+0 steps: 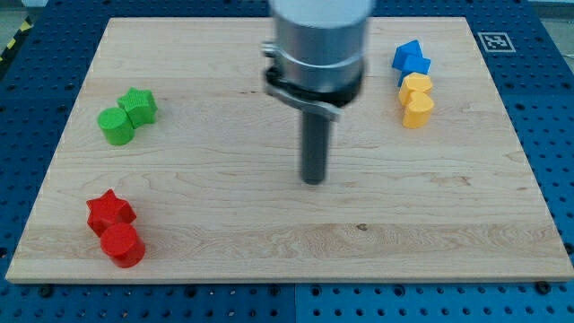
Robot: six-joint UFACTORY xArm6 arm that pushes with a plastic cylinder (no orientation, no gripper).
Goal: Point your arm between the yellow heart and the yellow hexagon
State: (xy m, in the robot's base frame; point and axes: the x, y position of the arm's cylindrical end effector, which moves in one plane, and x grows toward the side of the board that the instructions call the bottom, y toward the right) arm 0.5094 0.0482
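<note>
Two yellow blocks sit touching at the view's upper right: the upper one (416, 86) and the lower one (417, 109). Which is the heart and which the hexagon is hard to tell; the lower looks heart-like. My tip (313, 181) is on the board near its middle, well to the left of and below the yellow pair, touching no block.
Two blue blocks (410, 57) sit just above the yellow pair. A green star (139, 104) and green round block (117, 126) are at the left. A red star (109, 211) and red round block (123, 244) are at the lower left. The wooden board (287, 242) lies on a blue pegboard.
</note>
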